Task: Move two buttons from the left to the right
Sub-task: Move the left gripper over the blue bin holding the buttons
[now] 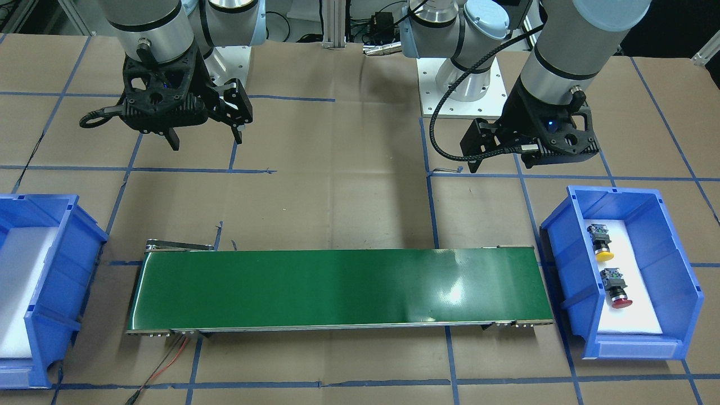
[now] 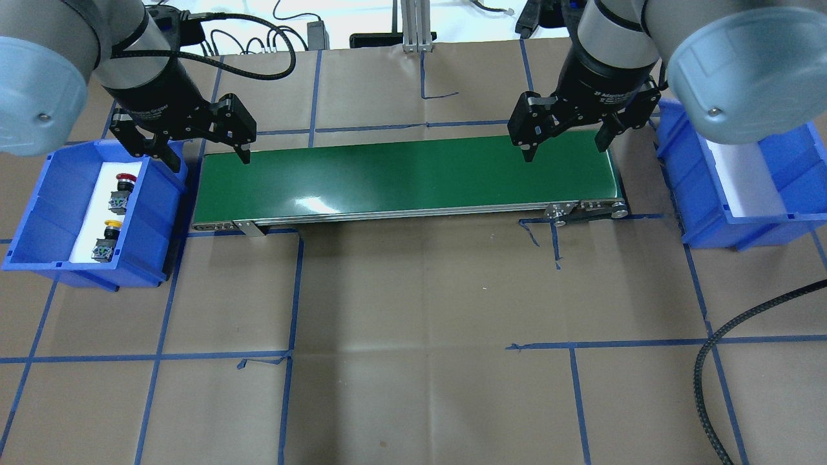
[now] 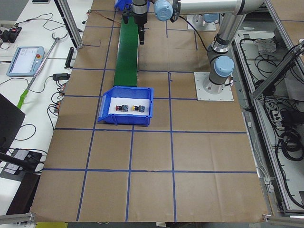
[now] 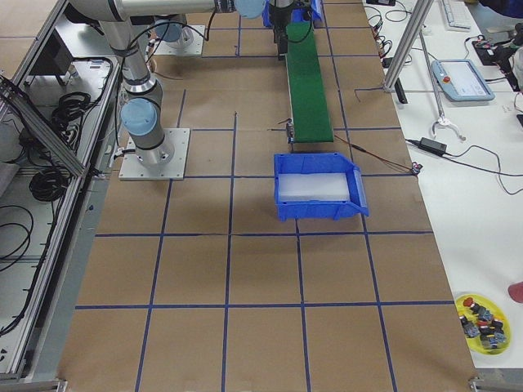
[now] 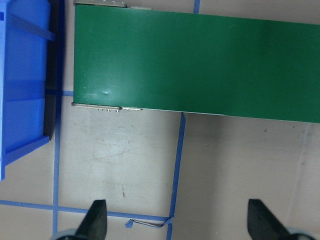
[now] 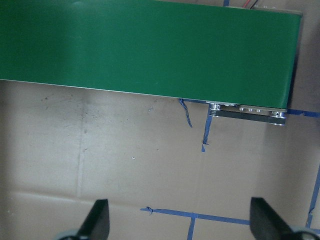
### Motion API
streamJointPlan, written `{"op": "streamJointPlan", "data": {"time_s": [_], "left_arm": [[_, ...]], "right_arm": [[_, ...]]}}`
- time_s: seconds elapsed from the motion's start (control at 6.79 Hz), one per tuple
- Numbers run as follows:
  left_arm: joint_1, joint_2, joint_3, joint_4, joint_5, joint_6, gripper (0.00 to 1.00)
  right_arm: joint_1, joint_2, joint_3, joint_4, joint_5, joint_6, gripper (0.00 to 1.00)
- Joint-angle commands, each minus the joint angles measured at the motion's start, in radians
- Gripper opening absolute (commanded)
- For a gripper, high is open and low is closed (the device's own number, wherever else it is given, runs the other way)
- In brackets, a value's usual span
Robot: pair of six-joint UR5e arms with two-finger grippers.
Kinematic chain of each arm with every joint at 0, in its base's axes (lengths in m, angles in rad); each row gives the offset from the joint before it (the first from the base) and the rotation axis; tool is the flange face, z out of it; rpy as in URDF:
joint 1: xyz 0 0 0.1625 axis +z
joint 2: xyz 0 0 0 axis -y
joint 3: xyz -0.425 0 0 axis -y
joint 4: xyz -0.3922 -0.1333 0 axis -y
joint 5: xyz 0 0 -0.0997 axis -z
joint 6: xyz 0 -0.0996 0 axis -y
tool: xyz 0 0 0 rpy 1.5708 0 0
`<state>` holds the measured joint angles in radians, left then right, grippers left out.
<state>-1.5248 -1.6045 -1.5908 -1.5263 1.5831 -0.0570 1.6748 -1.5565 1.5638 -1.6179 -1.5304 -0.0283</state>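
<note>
Both spread and empty: left gripper (image 2: 210,163), right gripper (image 2: 567,152).
Outward of the left gripper's outer finger, the bin (image 2: 39,213) holds the yellow button (image 2: 106,242) nearer and the red button (image 2: 123,187) beyond, apart. They look light, rigid and slick-capped, so the blocky body's flat sides suit a pinch. The belt (image 2: 400,177) lies just ahead of both grippers.

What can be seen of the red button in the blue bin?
The red button has a round red mushroom cap, a black collar and a dark blocky body. It lies on its side on the white pad inside the left blue bin, cap pointing away from the robot. The yellow button lies beside it, apart. Nothing else touches it.
</note>
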Motion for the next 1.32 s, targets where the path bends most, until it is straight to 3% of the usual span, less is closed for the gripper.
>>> {"op": "streamJointPlan", "data": {"time_s": [0.0,1.18], "left_arm": [[0.0,0.0,0.002,0.0,0.0,0.002,1.0],[0.03,0.015,-0.001,0.002,0.003,0.053,1.0]], "right_arm": [[0.0,0.006,-0.004,-0.011,0.009,-0.002,1.0],[-0.003,0.01,0.001,-0.005,-0.01,0.002,1.0]]}}
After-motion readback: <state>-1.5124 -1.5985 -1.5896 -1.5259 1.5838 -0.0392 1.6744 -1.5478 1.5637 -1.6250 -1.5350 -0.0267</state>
